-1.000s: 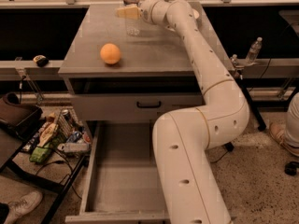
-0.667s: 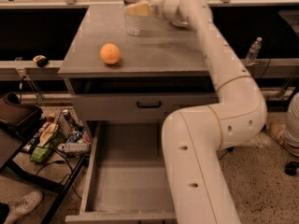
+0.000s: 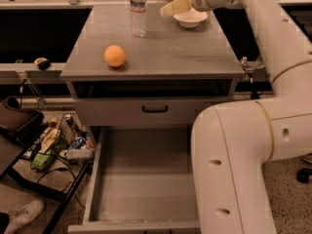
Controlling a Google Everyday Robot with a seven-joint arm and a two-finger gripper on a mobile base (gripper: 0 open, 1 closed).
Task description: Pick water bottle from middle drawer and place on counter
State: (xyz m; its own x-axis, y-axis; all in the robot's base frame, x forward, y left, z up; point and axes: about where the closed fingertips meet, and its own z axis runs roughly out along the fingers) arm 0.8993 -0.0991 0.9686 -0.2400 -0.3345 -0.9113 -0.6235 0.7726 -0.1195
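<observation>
The water bottle (image 3: 138,11) stands upright on the counter (image 3: 170,52) near its back edge, white cap up. My gripper (image 3: 171,8) hangs just to the right of the bottle, apart from it, open and empty, above the counter's back. The middle drawer (image 3: 141,179) is pulled out below the cabinet, and its grey floor shows nothing on it. My white arm (image 3: 243,155) runs down the right side and covers the drawer's right wall.
An orange ball (image 3: 114,56) lies on the counter's front left. A white bowl (image 3: 191,17) sits at the back right, under my wrist. A shut drawer front with a black handle (image 3: 155,109) is above the open drawer. Clutter and a wire basket (image 3: 63,140) lie on the floor at left.
My gripper has drawn back from the bottle to the right. The bottle now stands alone on the counter. The view has stayed the same.
</observation>
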